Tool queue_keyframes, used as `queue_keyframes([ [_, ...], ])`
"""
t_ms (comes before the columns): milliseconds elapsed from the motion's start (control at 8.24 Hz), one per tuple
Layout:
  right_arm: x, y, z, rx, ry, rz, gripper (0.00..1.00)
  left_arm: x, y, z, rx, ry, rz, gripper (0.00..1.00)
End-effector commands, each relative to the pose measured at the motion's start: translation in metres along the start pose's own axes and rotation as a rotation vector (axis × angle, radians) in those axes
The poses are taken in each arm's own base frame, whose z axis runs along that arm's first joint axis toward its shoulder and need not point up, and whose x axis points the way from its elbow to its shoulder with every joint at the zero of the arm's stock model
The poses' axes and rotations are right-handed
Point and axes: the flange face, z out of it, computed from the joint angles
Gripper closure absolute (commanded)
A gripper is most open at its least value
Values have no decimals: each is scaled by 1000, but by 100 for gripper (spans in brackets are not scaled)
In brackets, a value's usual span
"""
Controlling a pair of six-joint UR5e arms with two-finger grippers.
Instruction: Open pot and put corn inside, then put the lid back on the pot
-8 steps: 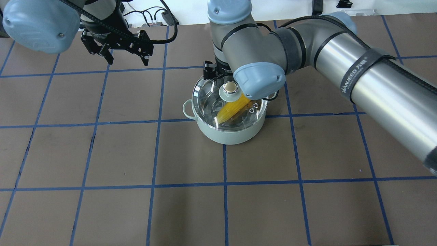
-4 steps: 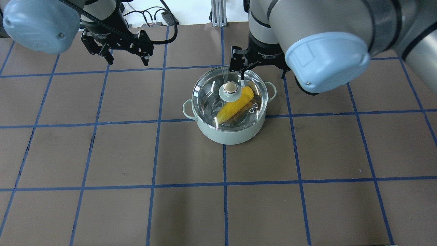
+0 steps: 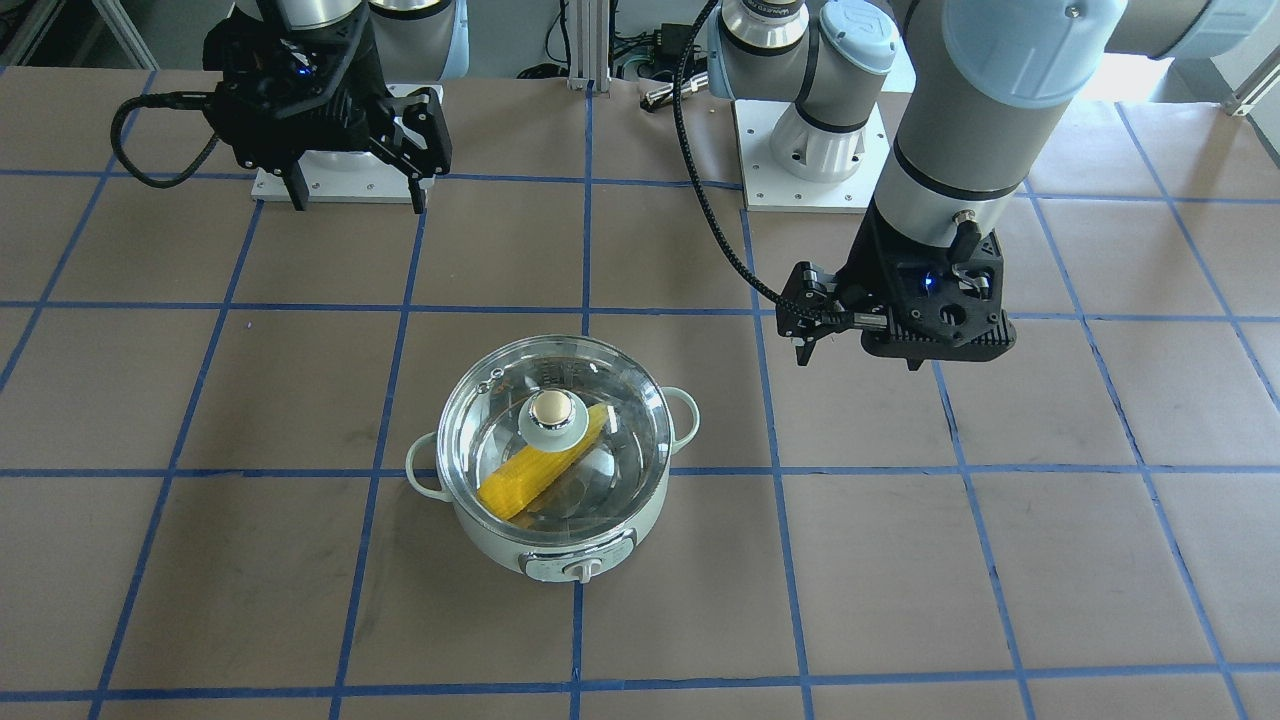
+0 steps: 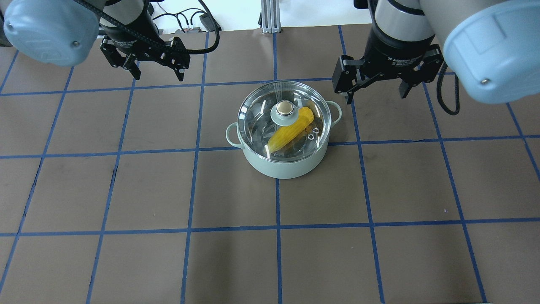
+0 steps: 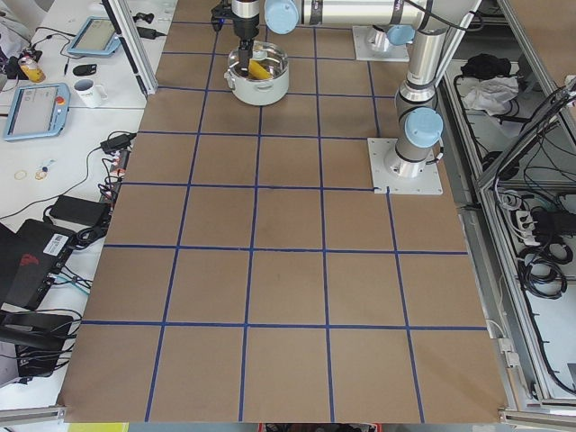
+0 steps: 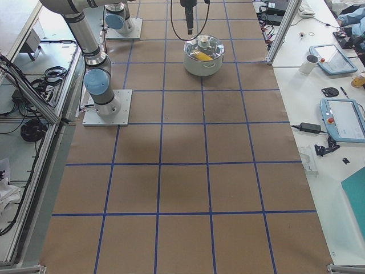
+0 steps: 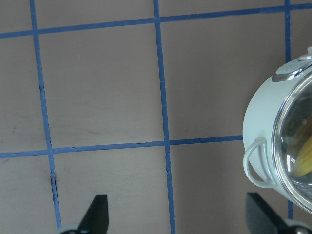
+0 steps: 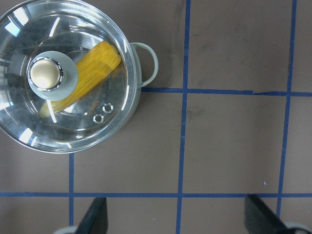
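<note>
The mint-green pot stands mid-table, its control knob facing away from the robot. The glass lid sits on it, with its wooden knob free. The yellow corn lies slanted inside, seen through the glass. My right gripper is open and empty, high up to the right of the pot. My left gripper is open and empty, off to the pot's left. The pot's side shows in the left wrist view.
The table is brown paper with a blue tape grid. The two arm bases stand at the robot's edge. An aluminium post and cables lie past the far edge. An operators' desk with tablets stands along the table's far edge.
My right gripper has moved from just above the lid's far edge to the right and away from the pot. The lid, corn, pot and left gripper have not moved.
</note>
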Motion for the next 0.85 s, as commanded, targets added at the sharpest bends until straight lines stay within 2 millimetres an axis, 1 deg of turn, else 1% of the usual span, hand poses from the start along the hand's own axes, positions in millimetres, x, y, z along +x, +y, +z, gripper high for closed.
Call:
queue_keyframes([
  [0, 19, -5, 0, -9, -24, -44, 0, 1, 2, -1, -8, 5, -5, 0],
  [121, 19, -5, 0, -10, -27, -46, 0, 1, 3, -2, -26, 7, -7, 0],
  [243, 19, -4, 1, -13, -25, -46, 0, 2, 10, -3, -69, 7, -6, 0],
  [364, 19, -4, 0, -12, -27, -46, 0, 1, 24, -17, -85, 9, -7, 0],
  [486, 18, -3, 1, -13, -27, -47, 0, 0, 27, -23, -73, 9, -9, 0],
  [729, 18, -4, 2, -16, -27, -48, 0, 0, 27, -23, -68, 9, -9, 0],
])
